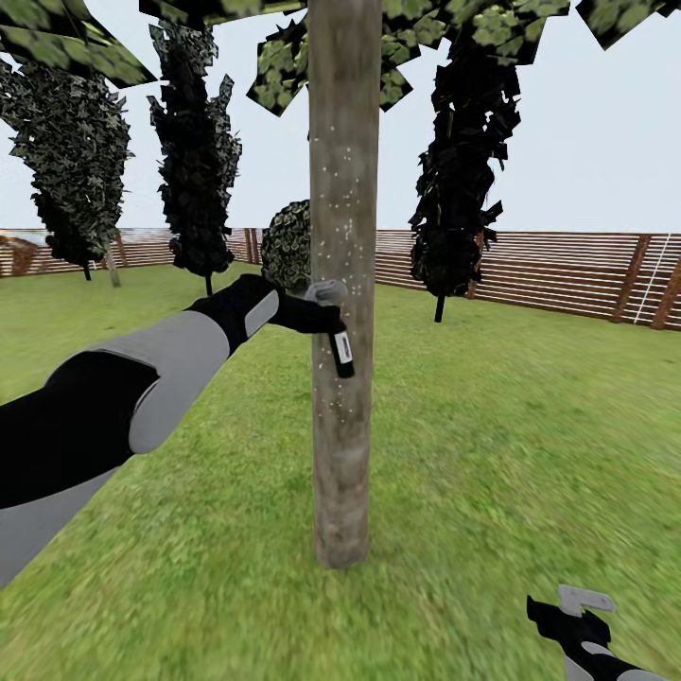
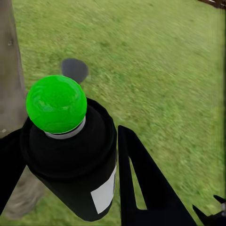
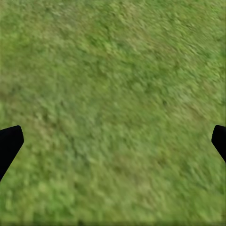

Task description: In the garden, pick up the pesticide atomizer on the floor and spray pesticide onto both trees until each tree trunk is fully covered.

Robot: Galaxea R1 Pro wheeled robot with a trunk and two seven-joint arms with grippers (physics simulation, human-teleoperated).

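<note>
At the frame's centre the left tool (image 1: 317, 307) grips the pesticide atomizer (image 1: 340, 352) against the speck-dotted tree trunk (image 1: 342, 445), while the right tool (image 1: 572, 615), lower right, hangs spread apart over the grass lawn (image 1: 511, 426).

Atomizer (image 2: 70, 160): black body, green cap, white label. Trunk (image 1: 342, 454): grey-brown, white-speckled. Lawn (image 3: 113, 94) green.

Even, bright daylight, pale flat sky (image 1: 586, 113); no clear light source, no glare. No cast shadows on grass (image 1: 530, 426); trunk (image 1: 342, 284) evenly lit. Cypresses (image 1: 194, 151) read near-black, jagged blocky edges. Grass (image 3: 113, 94) soft, smeared in wrist views. Green cap (image 2: 56, 103) sharp, slight sheen. Fence (image 1: 567, 270) at 3 o'clock slightly soft.
</note>
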